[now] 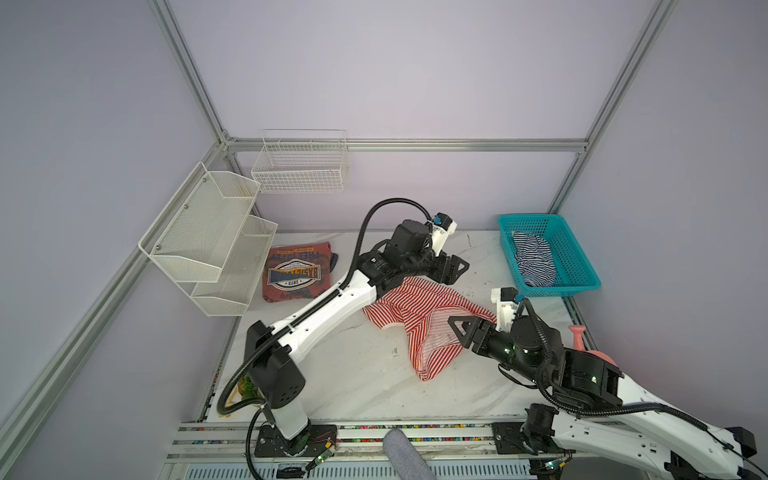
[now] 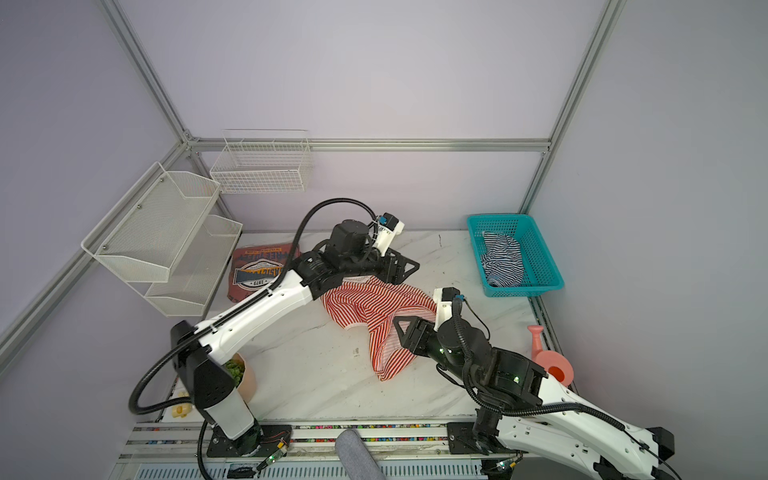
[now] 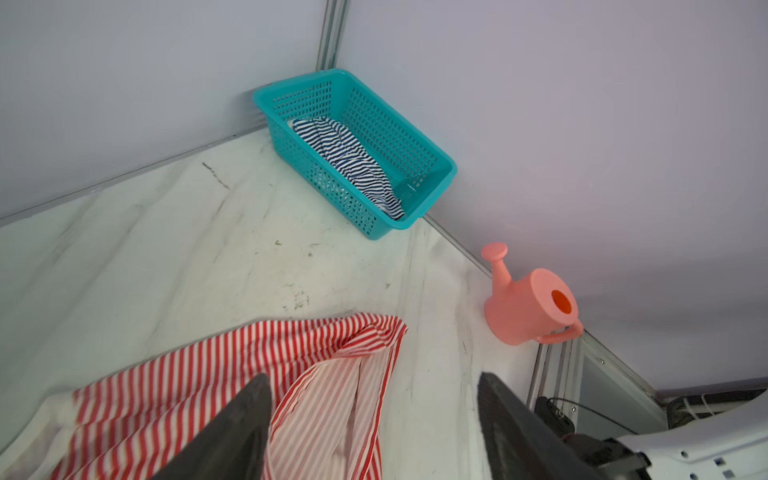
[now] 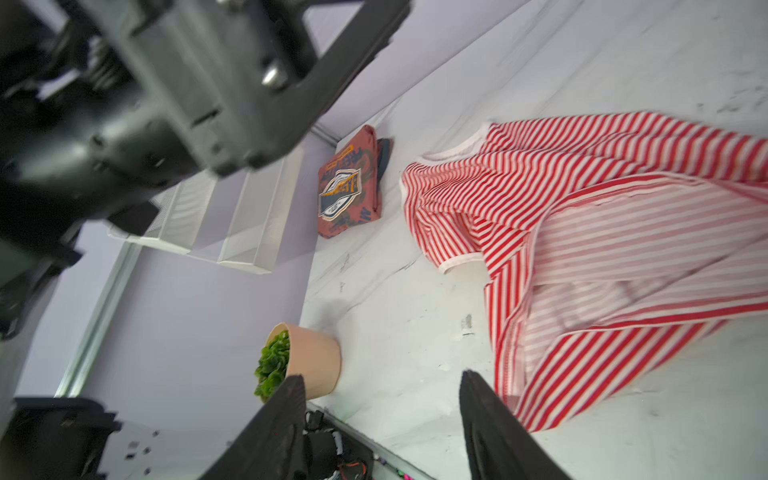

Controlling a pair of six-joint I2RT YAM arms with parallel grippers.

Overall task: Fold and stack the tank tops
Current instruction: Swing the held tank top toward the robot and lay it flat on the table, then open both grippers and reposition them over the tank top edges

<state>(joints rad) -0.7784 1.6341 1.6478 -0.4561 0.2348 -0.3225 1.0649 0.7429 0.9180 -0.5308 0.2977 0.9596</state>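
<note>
The red-and-white striped tank top (image 1: 419, 311) (image 2: 370, 307) lies rumpled and partly turned over on the marble table, in both top views. My left gripper (image 1: 459, 272) (image 3: 372, 376) hangs open over its far edge and holds nothing. In the left wrist view the cloth (image 3: 208, 374) lies loose under the jaws. My right gripper (image 1: 457, 332) (image 4: 381, 374) is open too, above the top's near right part (image 4: 582, 208), and empty. The navy-and-white striped tank top (image 1: 534, 259) (image 3: 349, 162) lies bunched in the teal basket (image 1: 575, 253).
A folded rust-red garment (image 1: 295, 274) with a badge print lies at the back left, beside white mesh shelves (image 1: 208, 232). A pink watering can (image 3: 528, 307) stands by the right wall. At the front left is a potted plant (image 4: 311, 361). A wire basket (image 1: 301, 166) hangs on the back wall.
</note>
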